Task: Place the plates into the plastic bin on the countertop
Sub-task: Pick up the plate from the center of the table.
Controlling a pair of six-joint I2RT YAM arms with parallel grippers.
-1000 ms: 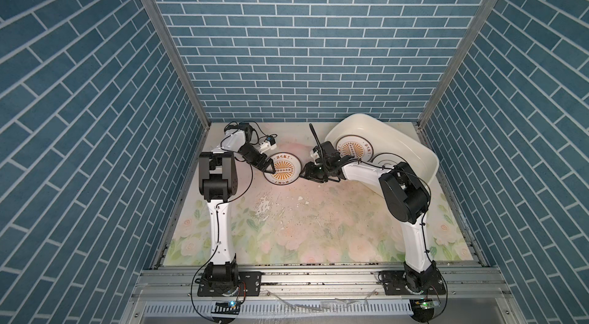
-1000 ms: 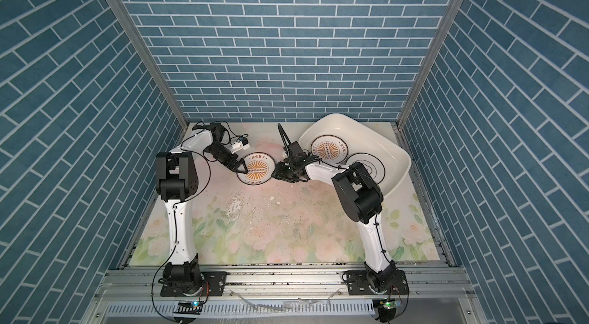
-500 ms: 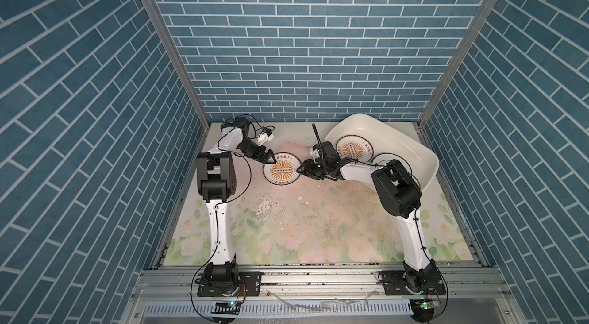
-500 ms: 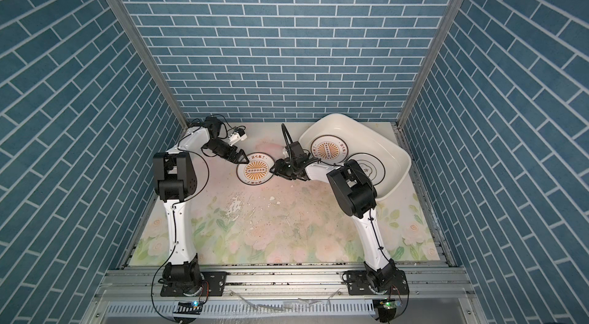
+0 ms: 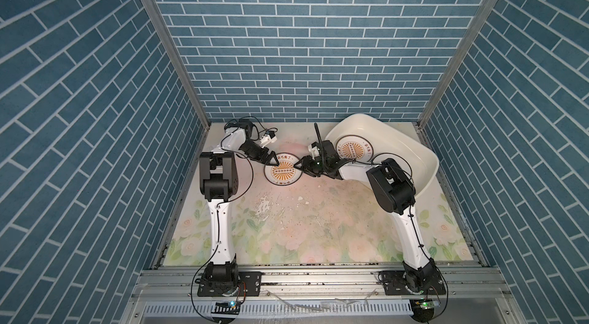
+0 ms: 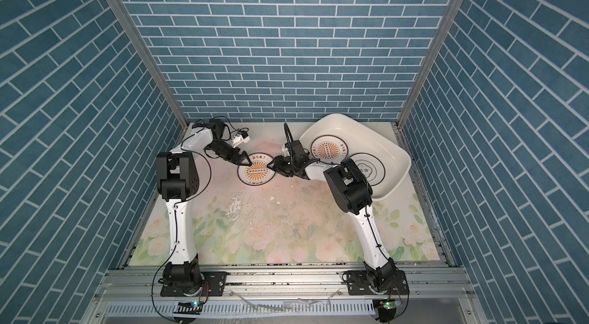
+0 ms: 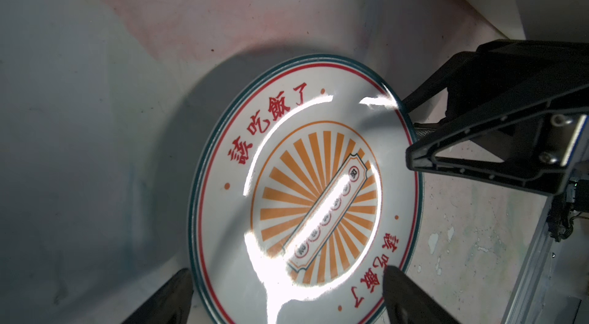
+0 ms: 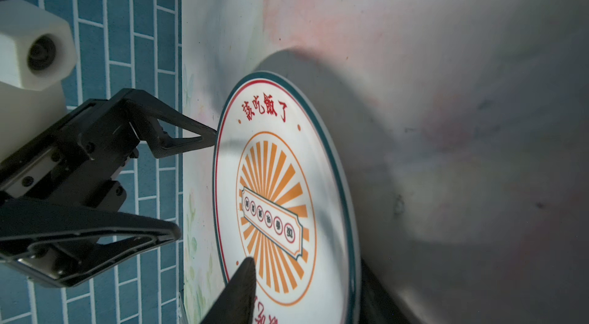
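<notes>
A white plate with an orange sunburst centre [image 5: 282, 171] [image 6: 256, 172] lies on the flowered countertop [image 5: 302, 226], left of the plastic bin [image 5: 414, 147]. My right gripper [image 5: 298, 166] [image 8: 306, 274] is part open at the plate's right rim, one finger on the face [image 8: 245, 287] and the other beneath. At the opposite rim my left gripper [image 5: 274, 161] [image 7: 287, 274] stands open, one fingertip [image 7: 398, 287] over the rim and the other beside the plate. In the bin lie a second sunburst plate [image 5: 353, 149] and a green-ringed plate [image 6: 369, 164], partly hidden by my right arm.
Blue brick walls close in the countertop on three sides. The bin stands at the back right, its left corner just behind my right wrist. Worn scuffed patches [image 5: 264, 207] mark the middle of the countertop. A metal rail [image 5: 318, 277] runs along the front.
My left gripper pulled back from the plate's rim and then came up to it again, its jaws a little narrower. My right gripper shifted slightly left. The plate has barely moved.
</notes>
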